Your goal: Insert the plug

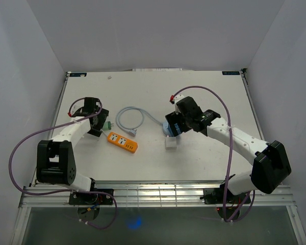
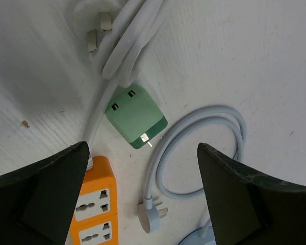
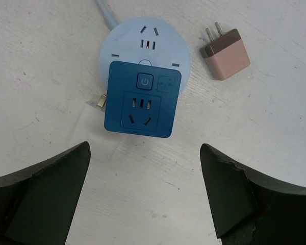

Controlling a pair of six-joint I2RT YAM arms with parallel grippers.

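Note:
The pale blue cable's flat plug (image 2: pixel 152 217) lies on the table beside the orange power strip (image 2: pixel 94 204), prongs pointing right; both also show in the top view, plug (image 1: pixel 133 133) and strip (image 1: pixel 123 142). A green adapter (image 2: pixel 135 116) lies just beyond my left gripper (image 2: pixel 143 147), which is open and empty above them. My right gripper (image 3: pixel 145 148) is open and empty above a blue square socket (image 3: pixel 142 104) that sits on a round pale blue socket (image 3: pixel 145 38). A pink two-prong adapter (image 3: pixel 225 51) lies to its right.
The pale blue cable (image 1: pixel 130 118) coils between the two arms. A white plug and its cord (image 2: pixel 99 30) lie beyond the green adapter. A translucent white block (image 3: pixel 99 135) lies by the blue socket. White walls enclose the table (image 1: pixel 204 92).

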